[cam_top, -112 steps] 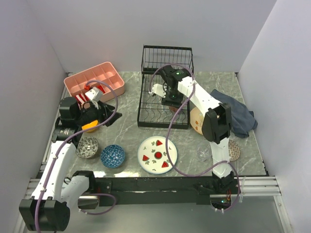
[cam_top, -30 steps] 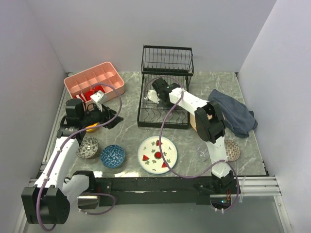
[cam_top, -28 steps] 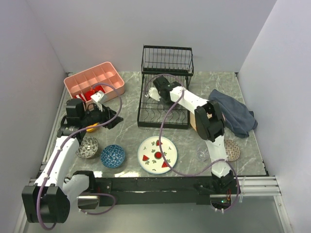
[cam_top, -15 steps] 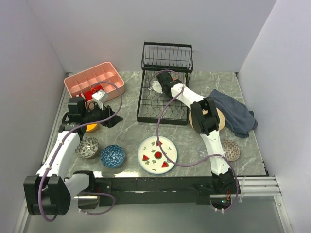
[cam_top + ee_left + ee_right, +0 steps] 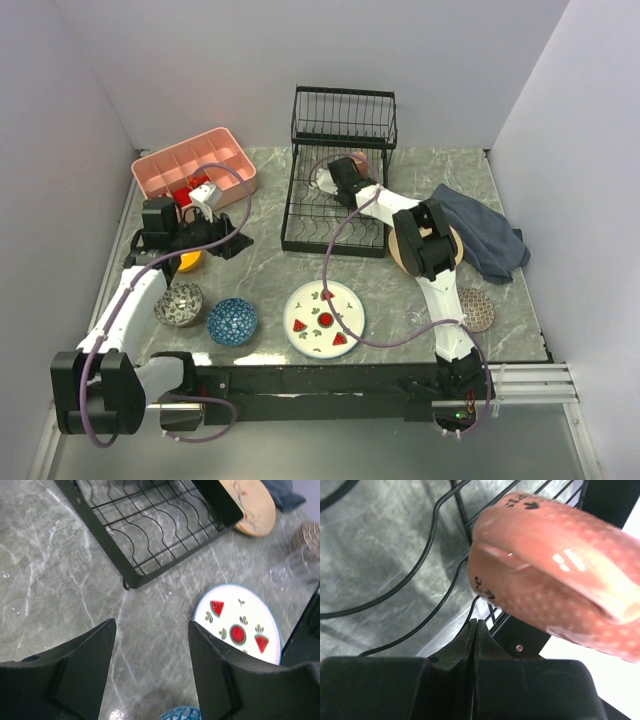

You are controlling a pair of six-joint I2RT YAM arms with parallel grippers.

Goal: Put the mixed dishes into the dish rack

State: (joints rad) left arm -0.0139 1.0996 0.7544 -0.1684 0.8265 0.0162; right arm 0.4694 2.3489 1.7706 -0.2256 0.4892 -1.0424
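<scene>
A glossy speckled cup (image 5: 555,575) is seen in the black wire rack (image 5: 312,215) at the marbled worktop's (image 5: 260,270) back edge, beside the closed right claw (image 5: 476,627). The left claw (image 5: 151,630) is held wide near a round plate (image 5: 237,632).

We see a white left arm (image 5: 122,305) and white right arm (image 5: 390,203), black joints on both, purple cables (image 5: 327,260) looping alongside, matte black fingers (image 5: 85,665), black base rail (image 5: 320,378).
</scene>
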